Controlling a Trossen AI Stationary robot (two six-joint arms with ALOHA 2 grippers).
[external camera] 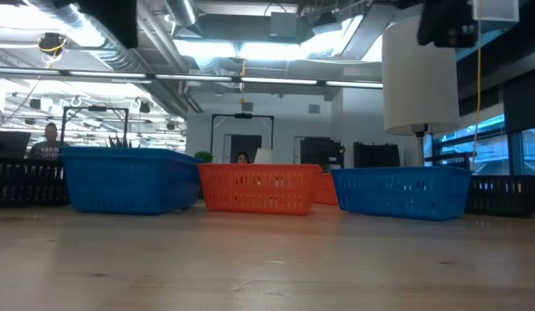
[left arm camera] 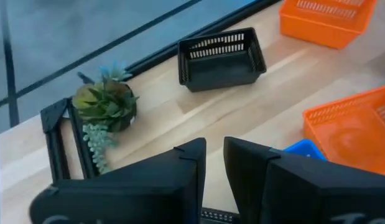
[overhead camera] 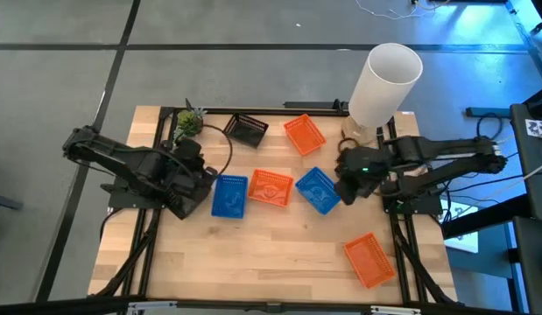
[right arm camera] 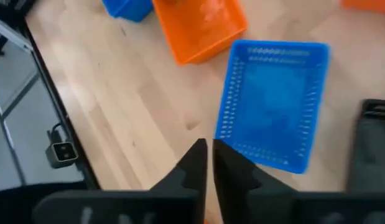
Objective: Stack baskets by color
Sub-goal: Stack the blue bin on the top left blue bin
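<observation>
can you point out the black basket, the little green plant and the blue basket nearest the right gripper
black basket (left arm camera: 221,61): left wrist view, on its floor.
small green plant (left arm camera: 104,102): left wrist view, on its leafy top.
blue basket by the right gripper (right arm camera: 274,99): right wrist view, on its floor.

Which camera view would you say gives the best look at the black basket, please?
The left wrist view shows the black basket best: whole, unobstructed, mesh walls and empty inside clear, near the small green plant. The high view shows it small, at the table's far edge. The low view shows no black basket clearly; the right wrist view shows none.
</observation>
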